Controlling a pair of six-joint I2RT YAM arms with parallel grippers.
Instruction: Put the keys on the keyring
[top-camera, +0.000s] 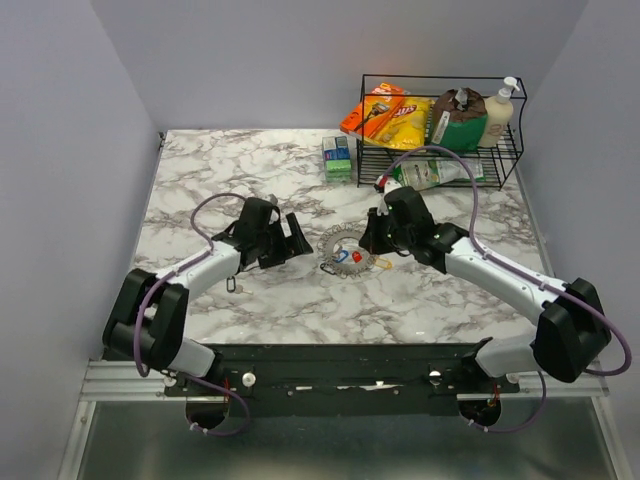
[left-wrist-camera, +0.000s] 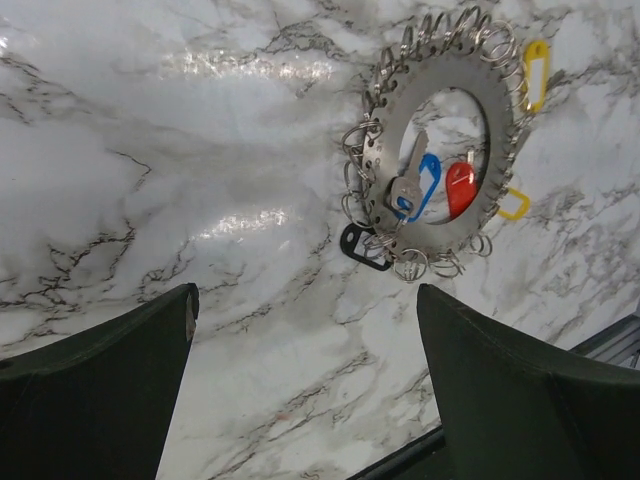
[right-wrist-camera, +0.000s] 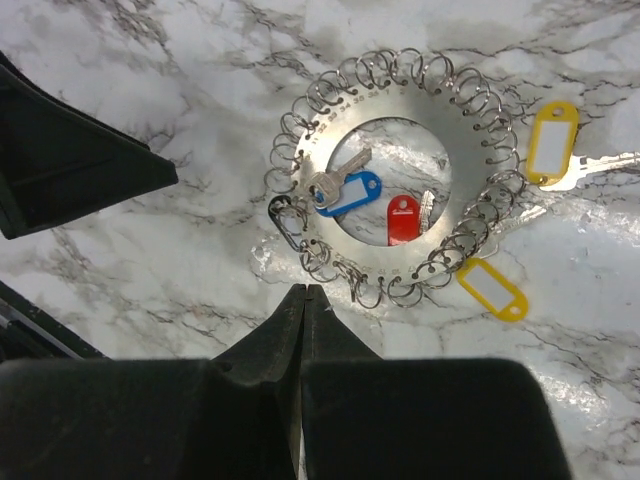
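Note:
The keyring (right-wrist-camera: 322, 150) is a flat silver ring plate edged with several small wire loops, lying on the marble mid-table (top-camera: 345, 250). Inside its hole lie a silver key on a blue tag (right-wrist-camera: 345, 190) and a red tag (right-wrist-camera: 403, 218). Two yellow tags (right-wrist-camera: 553, 142) (right-wrist-camera: 492, 288) lie off its right rim, one with a silver key under it. My right gripper (right-wrist-camera: 305, 290) is shut, its tips just short of the ring's near rim, and nothing shows between them. My left gripper (left-wrist-camera: 305, 295) stands open over bare marble, left of the ring (left-wrist-camera: 392, 130).
A black wire basket (top-camera: 440, 120) with snack bags and bottles stands at the back right. Small boxes (top-camera: 337, 157) sit beside it. A small black clip (right-wrist-camera: 285, 222) lies at the ring's left rim. Another small clip (top-camera: 231, 285) lies near the left arm.

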